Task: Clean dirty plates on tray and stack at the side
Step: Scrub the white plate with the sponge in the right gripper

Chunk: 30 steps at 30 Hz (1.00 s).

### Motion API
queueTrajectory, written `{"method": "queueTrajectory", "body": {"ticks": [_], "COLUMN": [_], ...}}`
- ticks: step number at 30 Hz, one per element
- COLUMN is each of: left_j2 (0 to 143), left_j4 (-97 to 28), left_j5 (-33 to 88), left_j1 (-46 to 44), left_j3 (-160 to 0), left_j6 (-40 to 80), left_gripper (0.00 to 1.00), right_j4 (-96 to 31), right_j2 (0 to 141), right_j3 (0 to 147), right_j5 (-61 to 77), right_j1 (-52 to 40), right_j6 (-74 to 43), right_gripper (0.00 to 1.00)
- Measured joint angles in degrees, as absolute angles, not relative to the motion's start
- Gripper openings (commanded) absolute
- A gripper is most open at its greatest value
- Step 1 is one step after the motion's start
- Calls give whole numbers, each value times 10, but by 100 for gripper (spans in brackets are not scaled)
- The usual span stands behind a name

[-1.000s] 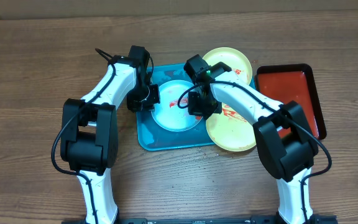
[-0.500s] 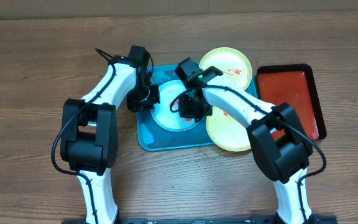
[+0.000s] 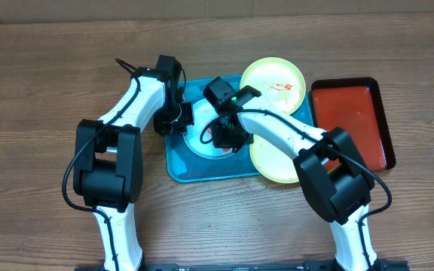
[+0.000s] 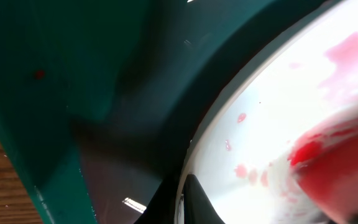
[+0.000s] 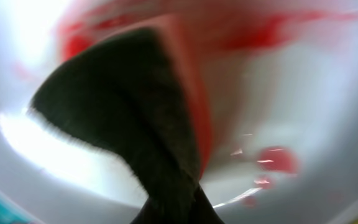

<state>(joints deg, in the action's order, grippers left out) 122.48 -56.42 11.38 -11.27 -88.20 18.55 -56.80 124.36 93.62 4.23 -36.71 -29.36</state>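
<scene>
one plate (image 3: 198, 141) mid-frame looks light, stiff, slippery with sauce (image 5: 278, 158); hold its rim. left claw (image 3: 177, 119), right claw (image 3: 223, 135): both clenched.

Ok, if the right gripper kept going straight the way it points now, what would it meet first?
The whitish plate on the blue tray: the right gripper points down at its red-smeared surface from close up. Whether it already touches is unclear.
</scene>
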Motion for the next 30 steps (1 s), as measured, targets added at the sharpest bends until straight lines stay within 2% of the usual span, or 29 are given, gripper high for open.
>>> {"method": "queueTrajectory", "body": {"ticks": [11,20,30], "left_j2": [1225,1225,1225], "left_j4": [-562,-561,-561], "left_j5": [117,117,118], "left_j1": [-113,-113,-113], "left_j3": [-882,-882,-882], "left_j6": [185,185,185], "left_gripper": [4,4,4], "right_j4": [-549,-506,-558], "right_j2": [1244,1260,1268], "right_j3": [941,946,967], "right_j5": [-3,58,96], "right_j1": [-318,-362,-387], "right_j6": [-286,-282,-251], "right_gripper": [4,4,4]}}
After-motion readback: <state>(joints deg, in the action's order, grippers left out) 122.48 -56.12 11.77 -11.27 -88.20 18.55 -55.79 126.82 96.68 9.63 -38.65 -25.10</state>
